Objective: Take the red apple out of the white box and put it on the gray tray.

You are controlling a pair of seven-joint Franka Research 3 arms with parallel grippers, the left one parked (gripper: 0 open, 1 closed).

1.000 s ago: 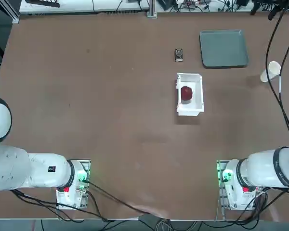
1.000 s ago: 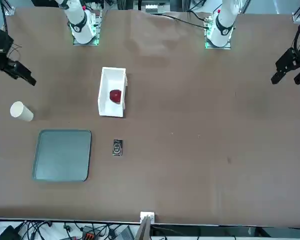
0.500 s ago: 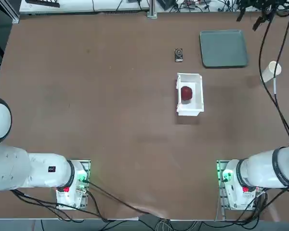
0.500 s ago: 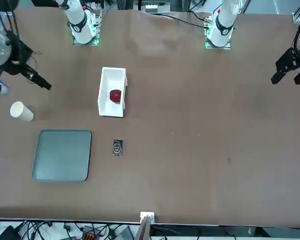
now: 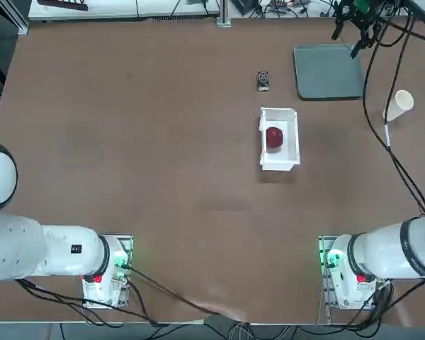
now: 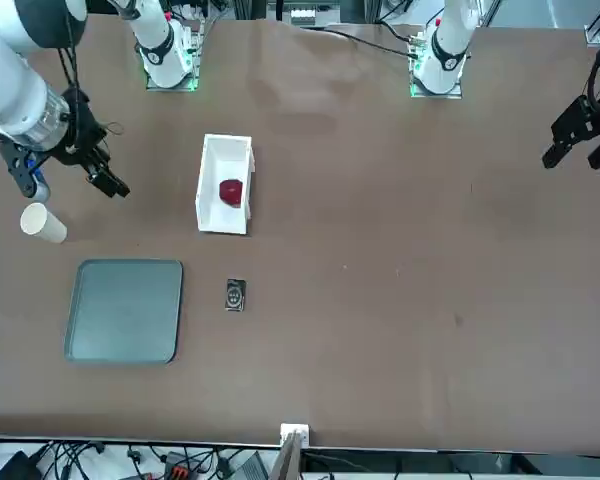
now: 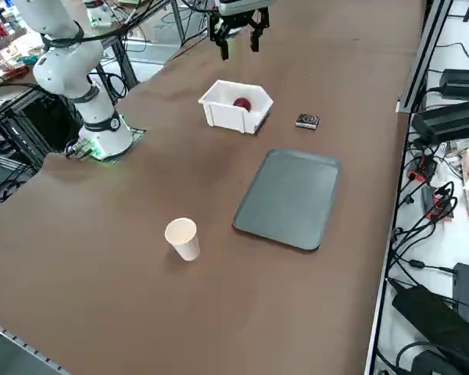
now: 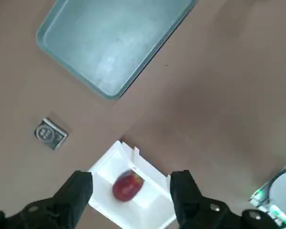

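The red apple (image 5: 274,137) (image 6: 230,191) (image 7: 241,103) lies inside the white box (image 5: 279,164) (image 6: 223,222) (image 7: 223,116) near the middle of the table. The gray tray (image 5: 329,71) (image 6: 125,310) (image 7: 289,195) lies bare beyond the box, toward the robot's right. My right gripper (image 5: 346,39) (image 7: 239,45) hangs high above the table, open and holding nothing. In the right wrist view the gripper (image 8: 131,177) frames the apple (image 8: 127,185) and box (image 8: 105,167) far below, with the tray (image 8: 114,43) farther off.
A white paper cup (image 5: 399,105) (image 6: 42,223) (image 7: 183,237) stands upright near the table's right edge. A small black object (image 5: 263,80) (image 6: 235,295) (image 7: 307,121) rests beyond the box, left of the tray. Cables trail from the right arm over the table's right side.
The right arm has swung in from beyond the table's right edge toward the box, staying high. The gripper stays open; apple, box and tray have not moved.
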